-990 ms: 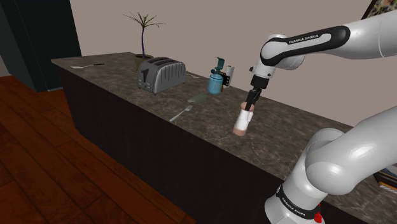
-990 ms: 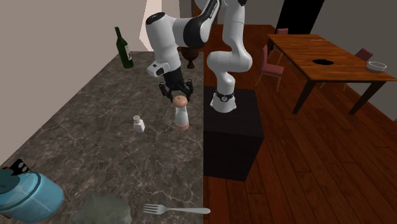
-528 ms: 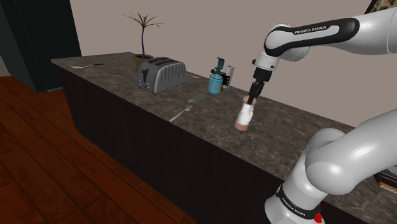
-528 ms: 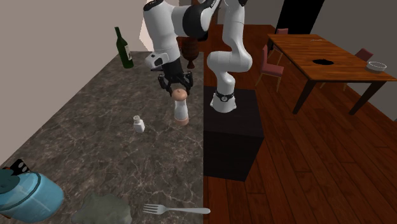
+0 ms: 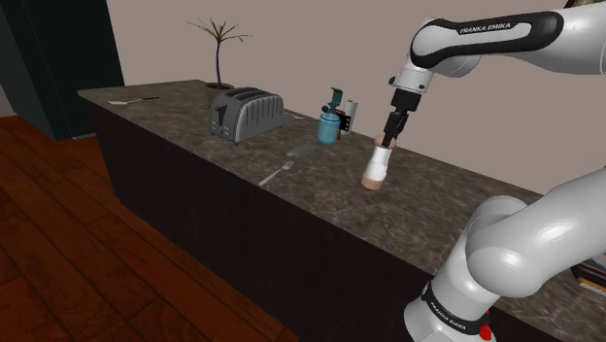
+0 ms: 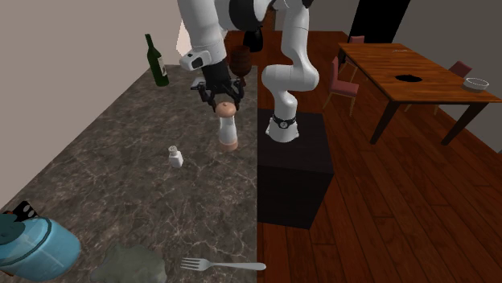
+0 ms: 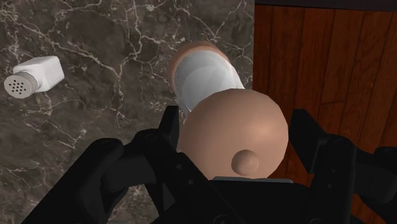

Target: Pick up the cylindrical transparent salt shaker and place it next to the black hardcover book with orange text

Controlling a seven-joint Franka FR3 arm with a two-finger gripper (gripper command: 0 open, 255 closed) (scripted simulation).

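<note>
Apparently mid-task: gripper [image 6: 228, 104] clamped on the tan cap of the white-bodied salt shaker [image 6: 228, 133], upper middle of the second exterior view, seemingly just clear of the counter [image 6: 121, 177]; carry and placement by the book left to do.

The black end effector [image 5: 387, 138], clasping the tan rounded cap of the white cylindrical shaker [image 5: 376, 167], is higher than a second ago. The shaker has risen with it, its tan base further above the dark marbled bench [image 5: 442, 189]. The white arm's forearm has lifted too.
</note>
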